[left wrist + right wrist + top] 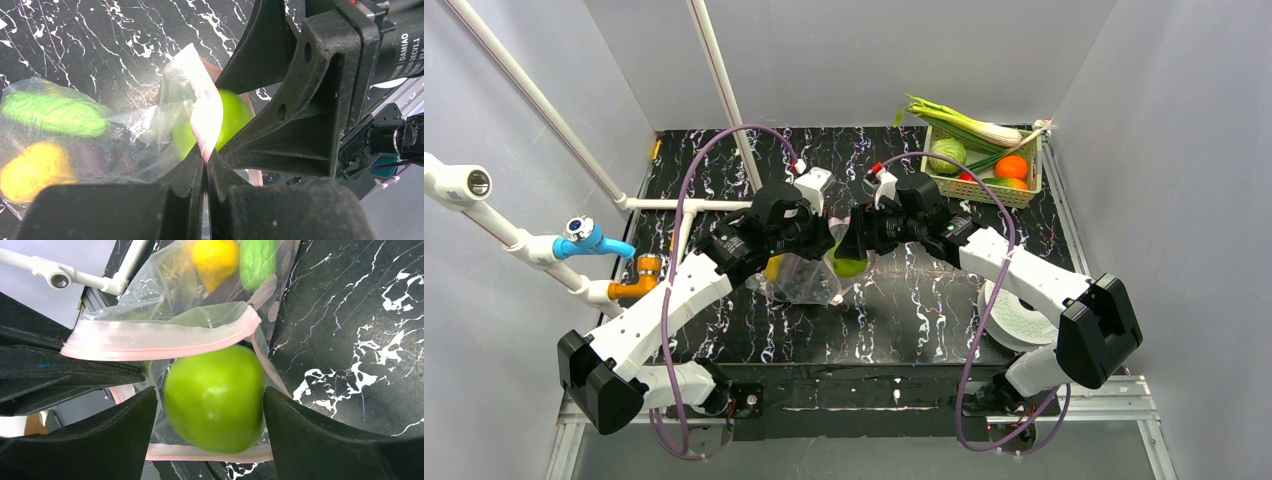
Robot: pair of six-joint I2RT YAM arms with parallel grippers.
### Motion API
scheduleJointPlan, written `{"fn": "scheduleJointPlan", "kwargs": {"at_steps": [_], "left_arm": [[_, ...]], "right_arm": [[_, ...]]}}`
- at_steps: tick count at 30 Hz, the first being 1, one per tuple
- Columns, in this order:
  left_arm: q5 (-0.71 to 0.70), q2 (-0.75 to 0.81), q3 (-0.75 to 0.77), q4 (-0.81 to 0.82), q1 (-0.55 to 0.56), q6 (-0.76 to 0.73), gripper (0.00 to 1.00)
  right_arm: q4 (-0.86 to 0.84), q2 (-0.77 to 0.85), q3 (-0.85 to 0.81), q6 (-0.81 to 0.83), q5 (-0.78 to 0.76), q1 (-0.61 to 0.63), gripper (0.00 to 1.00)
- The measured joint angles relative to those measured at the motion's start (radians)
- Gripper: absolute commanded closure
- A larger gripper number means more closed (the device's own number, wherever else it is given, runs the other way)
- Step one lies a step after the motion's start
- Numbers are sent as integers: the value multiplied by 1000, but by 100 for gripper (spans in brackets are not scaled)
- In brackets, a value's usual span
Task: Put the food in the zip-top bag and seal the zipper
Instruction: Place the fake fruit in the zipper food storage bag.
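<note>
The clear zip-top bag (804,282) lies mid-table with a yellow fruit (215,257) and a green vegetable (257,262) inside. My left gripper (205,155) is shut on the pink zipper (206,117) and holds one lip up, so the mouth gapes. My right gripper (212,405) is open at the mouth. A green apple (215,397), slightly blurred, sits between its fingers with a gap on the left side. The apple is between the upper zipper strip (160,337) and the lower one. In the top view both grippers (824,240) (852,240) meet over the apple (849,266).
A pale green mesh basket (1024,195) at the back right holds a cabbage (946,155), an orange (1012,167) and a leek (954,120). A white round disc (1014,315) lies under the right arm. White pipes with a blue valve (584,238) stand at the left.
</note>
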State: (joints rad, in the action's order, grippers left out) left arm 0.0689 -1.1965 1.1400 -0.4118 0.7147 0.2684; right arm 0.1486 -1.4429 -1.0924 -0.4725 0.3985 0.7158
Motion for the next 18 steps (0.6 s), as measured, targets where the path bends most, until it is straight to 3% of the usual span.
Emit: {"fn": "scheduleJointPlan", "kwargs": {"at_steps": [7, 18], "left_arm": [[-3, 2, -2, 1, 0, 0, 100], [-9, 3, -2, 4, 0, 0, 100]], "right_arm": [[2, 2, 0, -1, -8, 0, 14], [43, 84, 0, 10, -143, -2, 33]]}}
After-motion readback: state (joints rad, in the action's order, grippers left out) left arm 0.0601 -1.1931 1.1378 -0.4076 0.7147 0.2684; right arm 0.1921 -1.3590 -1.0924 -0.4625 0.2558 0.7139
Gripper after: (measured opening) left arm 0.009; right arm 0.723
